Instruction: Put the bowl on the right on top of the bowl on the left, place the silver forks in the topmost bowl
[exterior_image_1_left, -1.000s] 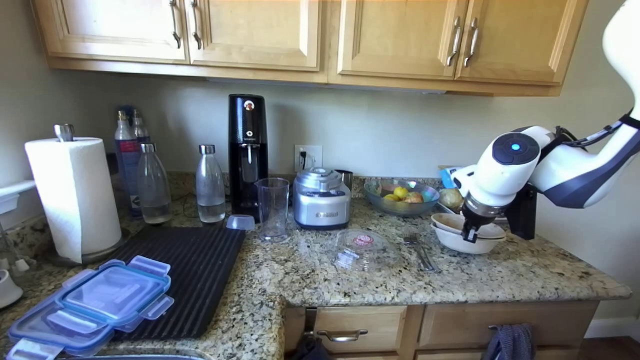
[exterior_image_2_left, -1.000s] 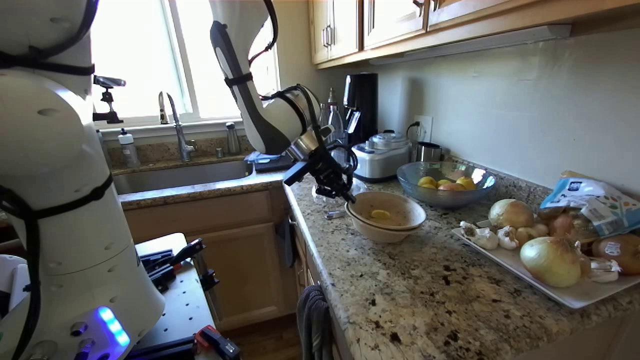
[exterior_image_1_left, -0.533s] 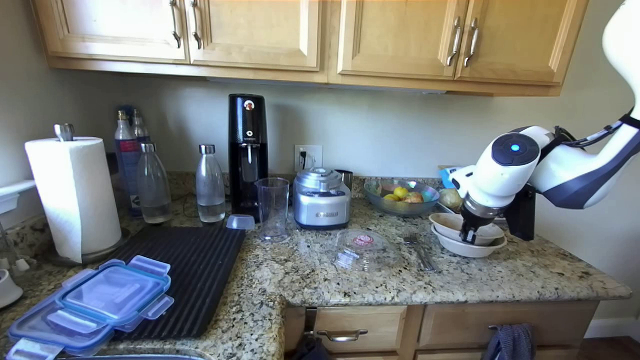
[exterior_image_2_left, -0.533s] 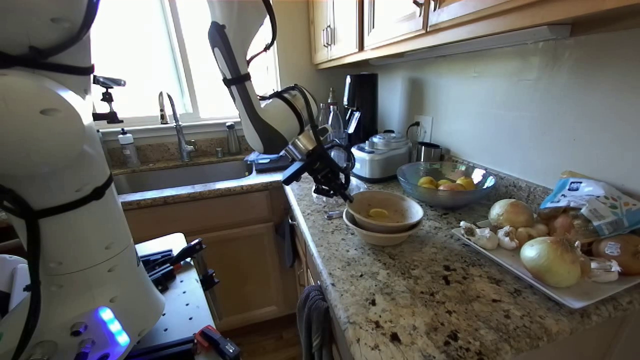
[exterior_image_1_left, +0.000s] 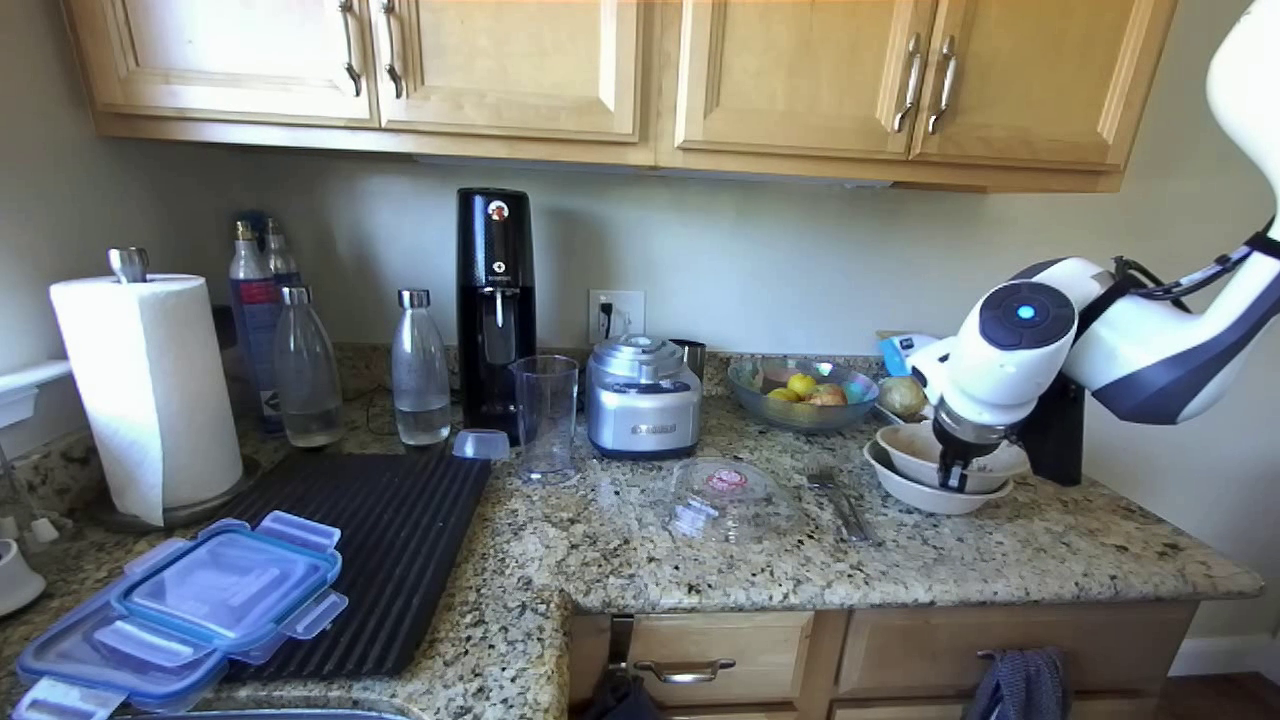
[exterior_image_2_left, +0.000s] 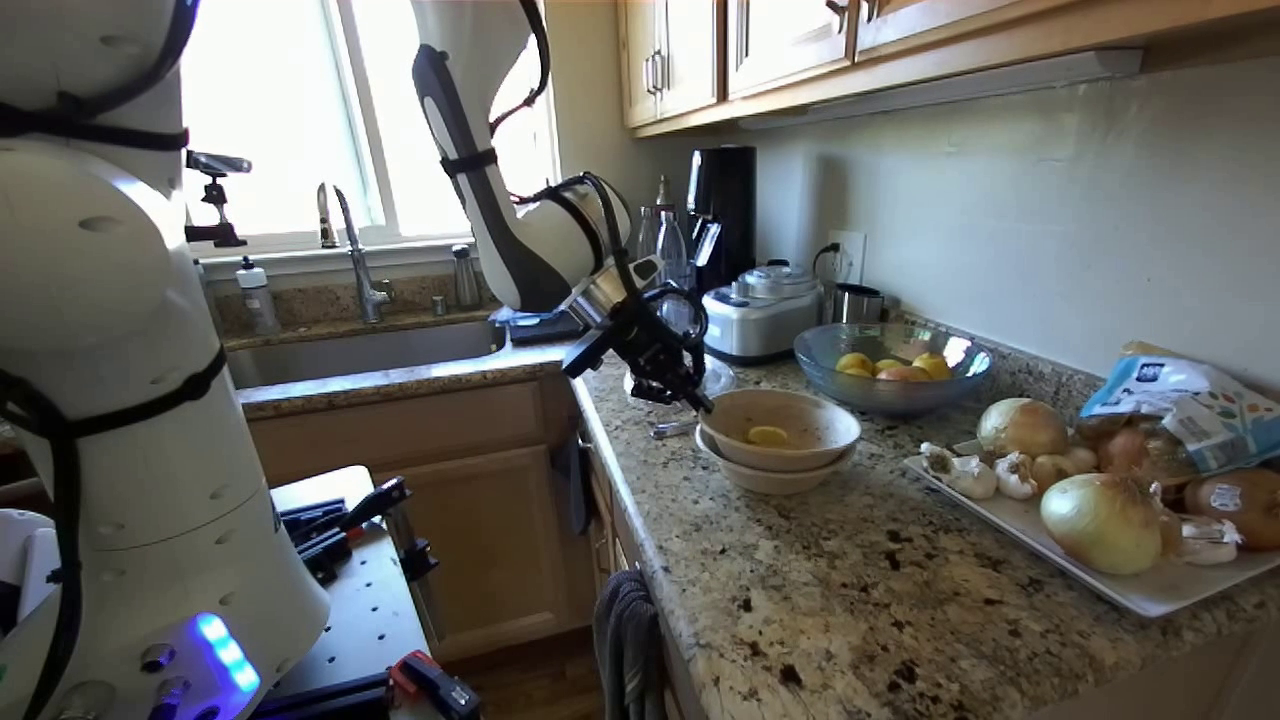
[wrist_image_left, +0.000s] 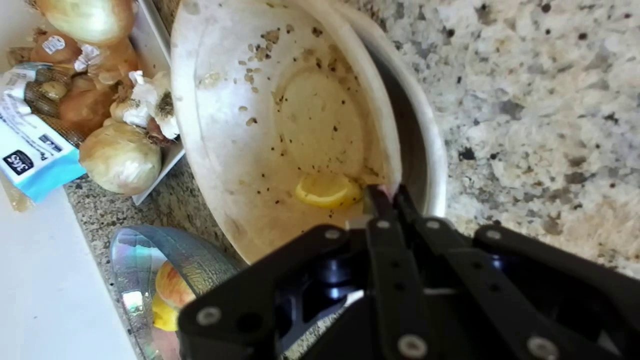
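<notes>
Upper bowl (wrist_image_left: 320, 120) holds a lemon wedge (wrist_image_left: 327, 191) — forks (exterior_image_1_left: 847, 512) near; fruit bowl (exterior_image_2_left: 880, 398) too.

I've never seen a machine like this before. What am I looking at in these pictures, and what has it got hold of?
The white-and-black machine is a robot arm, steered by a person. Two pictures come from cameras standing outside it, facing a kitchen counter; the third comes from a camera on its wrist, looking down past the fingers, two black parts that pinch like thumb and forefinger. They are closed on the rim of the upper bowl, which has a lemon wedge inside and is over the lower bowl, off-centre. I cannot tell whether it rests there or is held just above. On the counter beside the bowls lie silver forks; nearby are a see-through fruit bowl and a white plate with onions and garlic.
</notes>
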